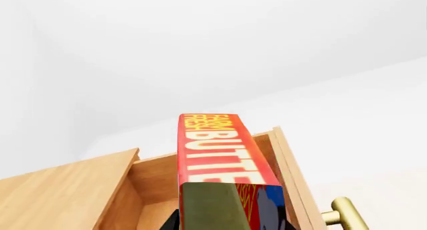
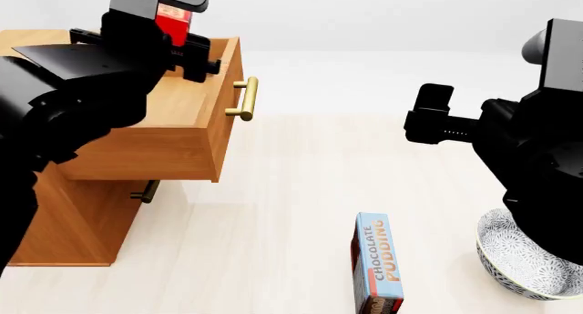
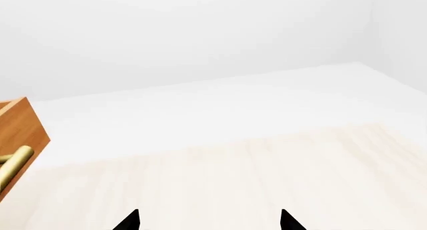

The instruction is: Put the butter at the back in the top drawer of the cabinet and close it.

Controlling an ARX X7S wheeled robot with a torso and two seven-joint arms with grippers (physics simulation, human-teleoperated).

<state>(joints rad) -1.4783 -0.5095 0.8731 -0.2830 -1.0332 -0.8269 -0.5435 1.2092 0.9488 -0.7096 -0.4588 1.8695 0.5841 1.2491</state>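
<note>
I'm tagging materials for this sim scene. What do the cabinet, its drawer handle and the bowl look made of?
The cabinet: orange-brown wood, visible grain, matte finish. The drawer handle: brass-like metal, golden with a soft sheen. The bowl: probably glazed ceramic, white with a fine dark pattern, though the render leaves that open.

One butter (image 2: pixel 173 18), one pudding box (image 2: pixel 377 266), one bowl (image 2: pixel 519 256)

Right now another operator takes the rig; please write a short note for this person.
Left gripper: shut on the butter, held above the open top drawer of the cabinet.
Right gripper: open, empty, apart from the cabinet.
Done: drawer pulled out, butter lifted over it.
Left: lower the butter in, release it, push the drawer shut by its handle.
The pudding box and bowl are not part of the job.
</note>
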